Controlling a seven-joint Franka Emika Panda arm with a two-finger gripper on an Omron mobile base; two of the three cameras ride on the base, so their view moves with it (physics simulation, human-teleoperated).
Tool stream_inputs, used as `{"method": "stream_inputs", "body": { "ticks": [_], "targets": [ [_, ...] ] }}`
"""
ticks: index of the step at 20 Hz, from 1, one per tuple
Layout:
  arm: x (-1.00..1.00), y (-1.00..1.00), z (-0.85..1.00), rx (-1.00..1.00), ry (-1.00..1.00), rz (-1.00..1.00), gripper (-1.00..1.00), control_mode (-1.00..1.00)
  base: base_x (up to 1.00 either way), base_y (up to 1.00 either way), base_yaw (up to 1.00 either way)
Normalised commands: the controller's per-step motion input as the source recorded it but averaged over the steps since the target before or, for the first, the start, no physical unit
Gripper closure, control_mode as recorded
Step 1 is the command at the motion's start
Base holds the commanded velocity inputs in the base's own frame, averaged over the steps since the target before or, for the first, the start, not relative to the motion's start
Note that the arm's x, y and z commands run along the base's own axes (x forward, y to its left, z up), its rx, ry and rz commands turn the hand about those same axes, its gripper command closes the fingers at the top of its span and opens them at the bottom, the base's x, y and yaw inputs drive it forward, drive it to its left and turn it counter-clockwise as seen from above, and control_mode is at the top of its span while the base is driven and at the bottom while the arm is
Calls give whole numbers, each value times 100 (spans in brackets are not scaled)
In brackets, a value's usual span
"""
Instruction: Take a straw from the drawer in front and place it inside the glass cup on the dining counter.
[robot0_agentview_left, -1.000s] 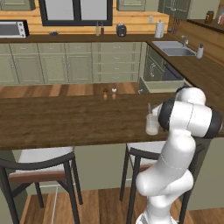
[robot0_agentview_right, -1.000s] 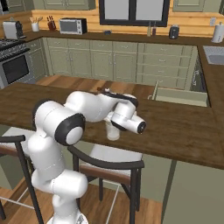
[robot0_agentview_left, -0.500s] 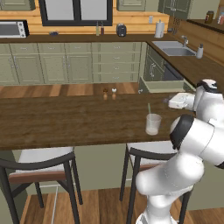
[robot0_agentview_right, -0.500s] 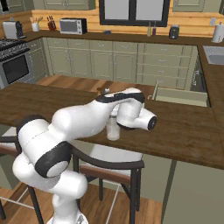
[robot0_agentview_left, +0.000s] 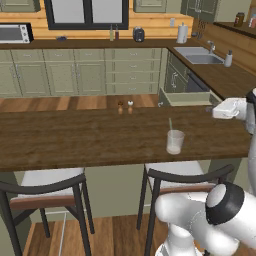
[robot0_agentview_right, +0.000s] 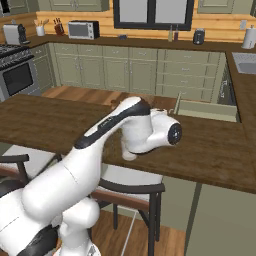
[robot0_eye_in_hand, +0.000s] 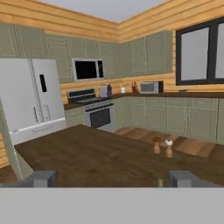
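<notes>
One cup: the glass cup (robot0_agentview_left: 174, 142) stands upright on the dining counter (robot0_agentview_left: 90, 140), near its front edge, above the right-hand chair (robot0_agentview_left: 185, 180).
Contents: the straw (robot0_agentview_left: 170, 125) stands in the cup, leaning a little and rising above the rim.
Hidden: in the right base view the arm covers the cup almost wholly; a pale sliver below the wrist may be it, I cannot tell.
Drawer: the drawer (robot0_agentview_right: 206, 110) is pulled out beyond the counter; its inside is too shallow-angled to read.
Gripper: the gripper (robot0_eye_in_hand: 111, 179) has both tips low in the hand view, standing wide apart with nothing between them, well above the counter.
Small things: two shakers (robot0_agentview_left: 125, 106) sit at the counter's far edge.
</notes>
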Motion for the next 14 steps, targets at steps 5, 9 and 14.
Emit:
{"method": "stream_inputs", "body": {
  "ticks": [5, 9, 14],
  "targets": [
    [-100, 22, 17, -25, 17, -11, -100, -100, 0, 0, 0],
    [-100, 33, 0, -30, 24, -11, -100, -100, 0, 0, 0],
    [-95, 37, 0, -31, 28, -12, -100, -100, 0, 0, 0]
  ]
}}
